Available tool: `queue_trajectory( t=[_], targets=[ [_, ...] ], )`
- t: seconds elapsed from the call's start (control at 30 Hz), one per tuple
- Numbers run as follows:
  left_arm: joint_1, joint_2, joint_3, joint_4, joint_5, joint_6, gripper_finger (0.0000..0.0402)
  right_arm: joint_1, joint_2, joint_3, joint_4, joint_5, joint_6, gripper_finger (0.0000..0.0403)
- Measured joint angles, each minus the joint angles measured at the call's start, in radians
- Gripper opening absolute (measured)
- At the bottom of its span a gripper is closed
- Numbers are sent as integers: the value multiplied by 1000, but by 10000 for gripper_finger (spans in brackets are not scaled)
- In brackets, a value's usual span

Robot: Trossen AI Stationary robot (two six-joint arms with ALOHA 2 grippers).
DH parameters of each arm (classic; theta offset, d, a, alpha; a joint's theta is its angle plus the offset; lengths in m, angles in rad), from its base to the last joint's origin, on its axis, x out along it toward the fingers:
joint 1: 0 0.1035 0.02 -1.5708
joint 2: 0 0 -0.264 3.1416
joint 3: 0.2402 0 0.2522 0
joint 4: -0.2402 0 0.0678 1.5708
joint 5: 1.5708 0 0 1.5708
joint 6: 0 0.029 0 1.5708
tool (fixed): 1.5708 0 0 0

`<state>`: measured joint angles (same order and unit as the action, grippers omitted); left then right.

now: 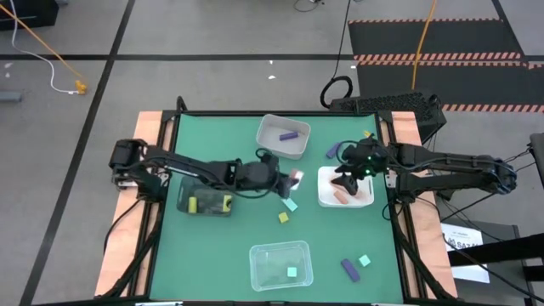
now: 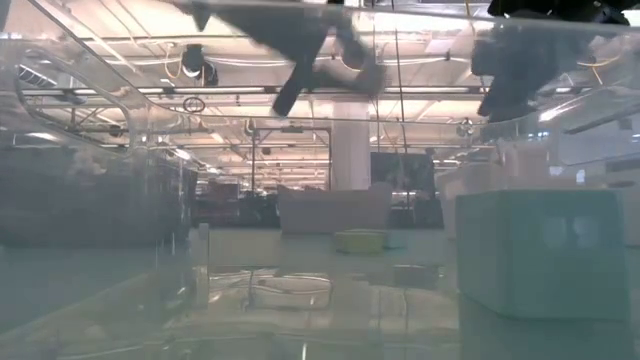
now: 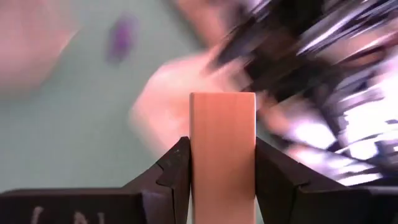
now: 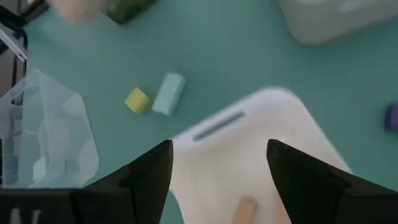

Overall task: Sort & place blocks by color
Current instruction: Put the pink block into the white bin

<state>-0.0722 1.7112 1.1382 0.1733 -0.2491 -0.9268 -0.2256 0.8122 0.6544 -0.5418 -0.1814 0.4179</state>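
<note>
2 grippers are at work over the green table (image 1: 229,246). Nearest the table's front edge sits the clear tray (image 1: 280,264) with 1 mint block (image 1: 292,272) inside; just right of it lie a purple block (image 1: 348,269) and another mint block (image 1: 365,260) on the bare surface. Farther in, near the middle, a yellow cube (image 1: 283,218) and a mint bar (image 1: 291,205) lie close together but apart.

On the left, the black tray (image 1: 204,197) holds yellow blocks (image 1: 194,204). The left gripper (image 1: 295,179) reaches past it toward the middle, its jaws clamped on a salmon-pink block (image 3: 222,152), which stands upright between the 2 fingers (image 3: 177,171) in the left wrist view, lifted just left of the white tray (image 1: 326,194).

The right gripper (image 1: 347,180) hovers over the white tray with its jaws spread wide and nothing between them; pink blocks (image 1: 352,197) lie in the tray beneath.

Farthest back, the grey tray (image 1: 283,136) holds 1 purple bar (image 1: 290,135), and another purple block (image 1: 331,152) lies on the table between it and the right arm.
</note>
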Motion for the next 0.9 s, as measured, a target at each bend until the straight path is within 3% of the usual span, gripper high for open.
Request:
queue_trajectory(
  t=[0.23, 0.37, 0.67, 0.9],
  targets=[
    [0, -71, -2, 321, -30, 274, 131, 1, 2, 0, 255, -2, -4, 251],
    [6, -87, -2, 397, -36, 354, 131, 5, 2, 0, 428, -5, 41, 251],
    [13, -89, -2, 330, -24, 379, 131, 47, 52, 0, 824, -5, 79, 251],
    [9, -89, -2, 312, 9, 367, 131, 71, 181, 0, 1002, -5, 124, 251]
  ],
)
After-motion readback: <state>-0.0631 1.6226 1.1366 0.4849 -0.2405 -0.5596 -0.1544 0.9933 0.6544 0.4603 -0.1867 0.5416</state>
